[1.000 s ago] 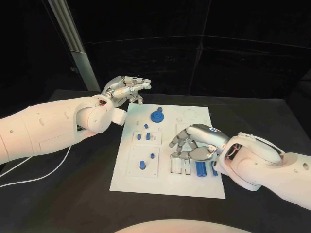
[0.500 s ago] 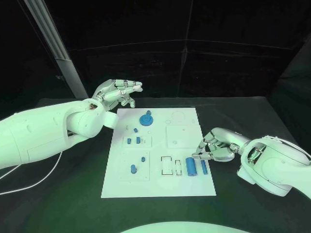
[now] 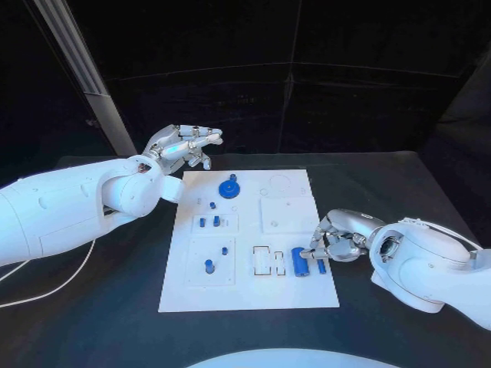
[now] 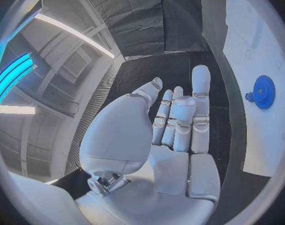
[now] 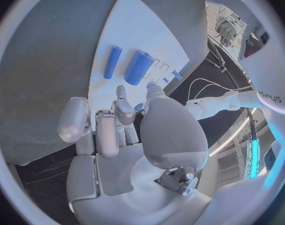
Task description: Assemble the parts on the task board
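Note:
The white task board (image 3: 245, 287) lies mid-table. On it are a blue gear (image 3: 230, 188), small blue pegs (image 3: 209, 221) and another peg (image 3: 209, 266). A thick blue cylinder (image 3: 298, 261) and a thin one (image 3: 321, 265) lie at its near right. My right hand (image 3: 334, 238) hovers at the board's right edge just beyond the cylinders, fingers curled in with nothing in them. The right wrist view shows the hand (image 5: 117, 135) behind both cylinders (image 5: 138, 67). My left hand (image 3: 182, 144) is raised past the board's far left corner, holding nothing; its palm (image 4: 174, 130) is bare, the gear (image 4: 264, 91) off to one side.
A slanted metal pole (image 3: 80, 69) stands at the back left. A white cable (image 3: 47, 287) trails over the table under my left arm. Black table surface surrounds the board on all sides.
The camera has shifted. My right hand has drawn back from over the board's near-right slots to the right edge, curling its fingers in. The left hand stays raised.

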### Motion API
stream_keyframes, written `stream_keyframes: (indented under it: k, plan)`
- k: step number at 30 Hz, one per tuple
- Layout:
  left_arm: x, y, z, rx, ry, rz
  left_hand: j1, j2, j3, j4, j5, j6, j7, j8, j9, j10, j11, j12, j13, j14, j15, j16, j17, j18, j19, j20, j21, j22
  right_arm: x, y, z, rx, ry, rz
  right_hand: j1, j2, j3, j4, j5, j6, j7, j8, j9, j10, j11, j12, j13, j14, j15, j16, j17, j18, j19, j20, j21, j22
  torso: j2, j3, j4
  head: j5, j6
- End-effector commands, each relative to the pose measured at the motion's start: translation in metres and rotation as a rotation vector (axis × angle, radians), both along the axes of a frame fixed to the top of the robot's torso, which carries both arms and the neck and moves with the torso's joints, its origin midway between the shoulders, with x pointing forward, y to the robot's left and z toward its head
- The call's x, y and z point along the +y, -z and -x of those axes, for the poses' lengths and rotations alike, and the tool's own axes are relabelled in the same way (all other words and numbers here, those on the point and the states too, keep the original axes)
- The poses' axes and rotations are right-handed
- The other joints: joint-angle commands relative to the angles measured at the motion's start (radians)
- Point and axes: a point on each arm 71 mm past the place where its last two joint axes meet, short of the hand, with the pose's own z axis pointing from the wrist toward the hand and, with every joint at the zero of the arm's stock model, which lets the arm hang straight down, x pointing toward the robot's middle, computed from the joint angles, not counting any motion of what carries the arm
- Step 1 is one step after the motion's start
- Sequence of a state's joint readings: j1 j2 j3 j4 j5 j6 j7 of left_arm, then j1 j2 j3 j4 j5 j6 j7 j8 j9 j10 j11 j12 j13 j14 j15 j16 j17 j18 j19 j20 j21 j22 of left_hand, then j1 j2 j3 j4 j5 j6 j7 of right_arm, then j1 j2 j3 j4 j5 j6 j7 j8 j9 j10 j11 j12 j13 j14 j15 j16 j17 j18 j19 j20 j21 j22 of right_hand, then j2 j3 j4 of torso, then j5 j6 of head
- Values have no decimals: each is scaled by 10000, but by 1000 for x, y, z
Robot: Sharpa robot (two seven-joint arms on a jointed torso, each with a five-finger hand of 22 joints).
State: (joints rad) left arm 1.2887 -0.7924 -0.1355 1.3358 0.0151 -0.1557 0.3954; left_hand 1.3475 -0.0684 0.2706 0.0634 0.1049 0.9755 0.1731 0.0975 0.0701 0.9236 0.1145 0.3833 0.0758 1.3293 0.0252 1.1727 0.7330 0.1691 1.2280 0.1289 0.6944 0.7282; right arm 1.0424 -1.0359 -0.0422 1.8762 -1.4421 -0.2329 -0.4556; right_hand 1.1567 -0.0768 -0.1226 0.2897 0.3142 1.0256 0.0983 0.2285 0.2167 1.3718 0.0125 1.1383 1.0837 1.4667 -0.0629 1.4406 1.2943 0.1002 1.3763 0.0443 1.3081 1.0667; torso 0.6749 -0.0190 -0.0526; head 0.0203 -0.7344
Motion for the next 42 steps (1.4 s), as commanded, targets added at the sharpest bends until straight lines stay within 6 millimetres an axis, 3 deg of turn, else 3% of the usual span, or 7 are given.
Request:
stream_keyframes:
  k: [1, 17, 24, 28, 33, 39, 42]
  plan:
    - [-1, -1, 1, 29, 173, 69, 14, 87, 10, -32, -16, -52, 48, 11, -14, -76, 0, 66, -15, -58, 3, 43, -15, 120, -34, -47, -35, -10, 2, 5, -1, -34, 44, 686, -105, -14, -99, 13, -70, -110, -16, 22, 25, -74, 25, -64, 15, 547, 58, -3, -7, -54, 9, 65, -20, -16, 11, 0, -5, 32, -88]
    - [0, 0, 1, 88, 192, 54, 17, 95, 16, -31, -16, -84, 61, -1, -18, -98, 9, 80, -21, -64, 10, 48, -28, 121, -38, -42, -50, -22, 24, 24, 4, 400, -407, 790, 2, 43, -167, -9, -123, -161, -3, 73, 95, -61, 43, 35, 198, 546, 80, -5, -2, -54, -3, 91, -15, -2, 20, -3, 3, 7, -105]
    - [0, 0, 1, 92, 193, 53, 4, 85, 7, -25, -19, -105, 69, -9, -21, -113, 16, 87, -23, -68, 15, 51, -33, 123, -43, -38, -64, -34, 29, 28, 4, 417, -448, 875, 238, 213, -253, -50, -53, 24, -97, 359, 298, 91, -30, 401, 677, 559, 32, 23, 68, -62, 16, 67, 35, 85, 4, -14, 5, -36, -47]
    - [1, 0, 1, 92, 184, 51, -4, 81, 2, -21, -20, -115, 74, -13, -22, -121, 19, 93, -25, -69, 18, 54, -35, 122, -42, -36, -64, -33, 28, 27, 3, 208, -221, 826, 915, 690, 27, -287, 643, 108, -159, 530, 425, 138, -93, 520, 871, 561, -23, 26, 84, -65, 30, 21, 61, 126, 8, -13, 9, -46, -30]
    - [2, 0, 1, 90, 169, 49, -5, 81, 2, -21, -20, -116, 75, -13, -22, -122, 20, 93, -25, -69, 18, 55, -35, 121, -42, -36, -64, -33, 27, 22, 5, -104, -44, 455, 1250, 928, 148, -399, 1544, 187, -213, 667, 528, 212, -146, 650, 1074, 574, -66, 57, 157, -80, 65, -27, 106, 205, 3, -1, -7, -19, -21]
    - [3, 1, 1, 94, 150, 42, -5, 81, 2, -21, -20, -116, 75, -13, -22, -122, 20, 93, -25, -69, 18, 55, -35, 121, -42, -36, -64, -33, 29, 14, 12, -209, 173, -635, 1242, 1021, 118, -326, 1875, 294, -274, 775, 611, 317, -198, 807, 1282, 601, -108, 120, 286, -98, 109, -65, 167, 309, 8, -15, 10, -47, 6]
    - [2, 1, 1, 95, 168, 48, -5, 81, 2, -21, -20, -116, 75, -13, -22, -122, 20, 93, -25, -69, 18, 55, -35, 121, -42, -36, -64, -33, 32, 8, 15, -280, 274, -1362, 1046, 1077, -4, -139, 1580, 323, -290, 804, 660, 365, -211, 852, 1363, 614, -124, 149, 342, -102, 117, -87, 183, 332, 14, -22, 23, -69, 11]
